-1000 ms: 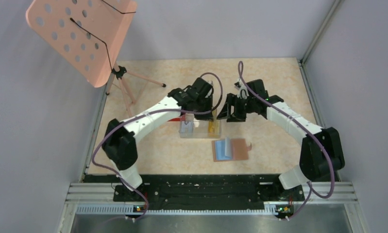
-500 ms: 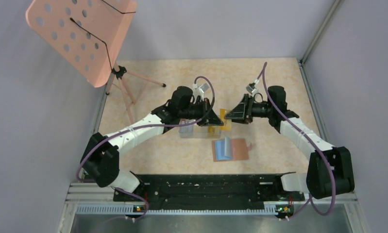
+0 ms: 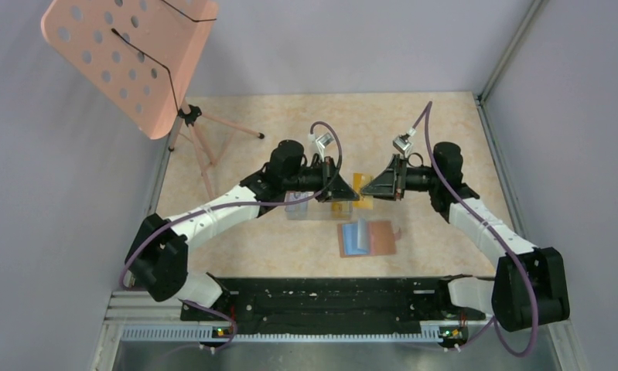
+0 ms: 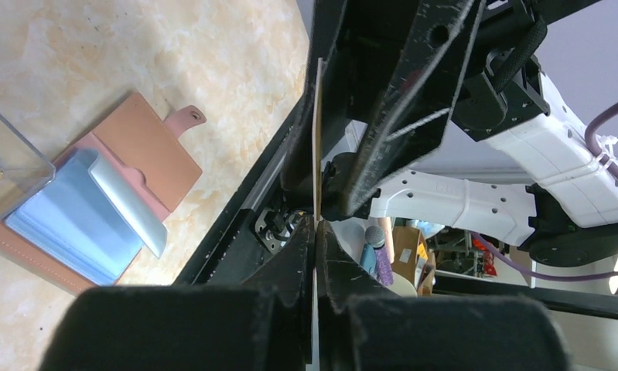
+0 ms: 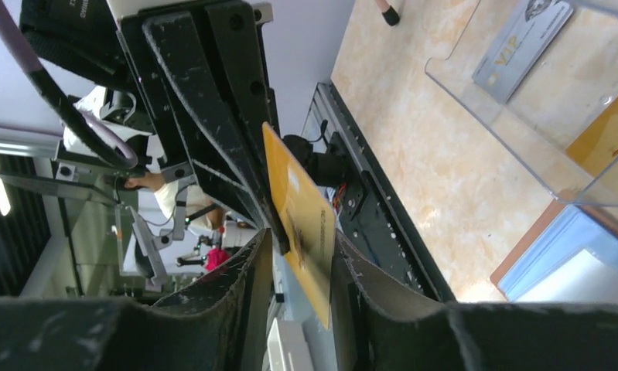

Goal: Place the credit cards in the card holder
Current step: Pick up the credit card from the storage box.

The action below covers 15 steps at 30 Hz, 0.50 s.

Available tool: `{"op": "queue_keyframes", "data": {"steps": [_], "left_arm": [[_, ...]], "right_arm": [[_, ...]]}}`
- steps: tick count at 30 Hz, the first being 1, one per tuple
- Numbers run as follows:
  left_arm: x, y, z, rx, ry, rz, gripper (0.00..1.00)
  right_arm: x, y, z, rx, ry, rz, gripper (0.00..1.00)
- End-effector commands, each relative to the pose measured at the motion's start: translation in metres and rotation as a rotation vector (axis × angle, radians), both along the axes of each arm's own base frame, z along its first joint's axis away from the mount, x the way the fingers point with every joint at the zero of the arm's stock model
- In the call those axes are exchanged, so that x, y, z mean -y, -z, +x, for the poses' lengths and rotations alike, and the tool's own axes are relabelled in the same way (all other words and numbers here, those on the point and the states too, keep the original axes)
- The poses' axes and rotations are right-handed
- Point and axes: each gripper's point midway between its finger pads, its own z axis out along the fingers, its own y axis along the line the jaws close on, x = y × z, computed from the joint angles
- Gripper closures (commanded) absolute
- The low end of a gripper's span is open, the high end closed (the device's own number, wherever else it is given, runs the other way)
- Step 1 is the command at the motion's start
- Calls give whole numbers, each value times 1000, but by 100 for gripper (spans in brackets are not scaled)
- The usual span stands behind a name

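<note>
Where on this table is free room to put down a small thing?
Bare: the far strip of table right of the tripod, beyond the clear box; the near patch left of the wallet. Crowded: the middle, where left gripper and right gripper meet at a yellow card.

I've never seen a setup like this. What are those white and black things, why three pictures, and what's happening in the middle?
These are two robot arms bolted at the near edge of the table. One picture looks down from above; the other two come from small cameras on each wrist. On the table lie an opened tan wallet with blue lining and a clear plastic box holding more cards. In mid-air the left hand pinches a yellow card. The fingers of the right hand sit either side of that card; whether they grip it yet is unclear.
</note>
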Motion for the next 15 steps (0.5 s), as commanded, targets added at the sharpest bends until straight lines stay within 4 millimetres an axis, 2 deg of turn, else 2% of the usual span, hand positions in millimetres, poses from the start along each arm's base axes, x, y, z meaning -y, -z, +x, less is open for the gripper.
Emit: {"op": "queue_keyframes", "data": {"steps": [1, 4, 8, 10, 11, 15], "left_arm": [[-5, -23, 4, 85, -37, -59, 100], [-6, -20, 1, 78, -33, -56, 100], [-7, -19, -1, 78, -31, -55, 100], [-7, -18, -1, 76, -28, -52, 100], [-6, -16, -1, 72, -23, -49, 99], [-13, 0, 1, 60, -52, 14, 64]], "right_arm": [[1, -24, -15, 100, -45, 43, 66], [1, -29, -18, 105, -50, 52, 70], [1, -35, -21, 126, -54, 64, 83], [1, -38, -21, 133, -54, 70, 97], [1, -38, -20, 133, -52, 70, 100], [1, -28, -17, 106, -32, 43, 100]]}}
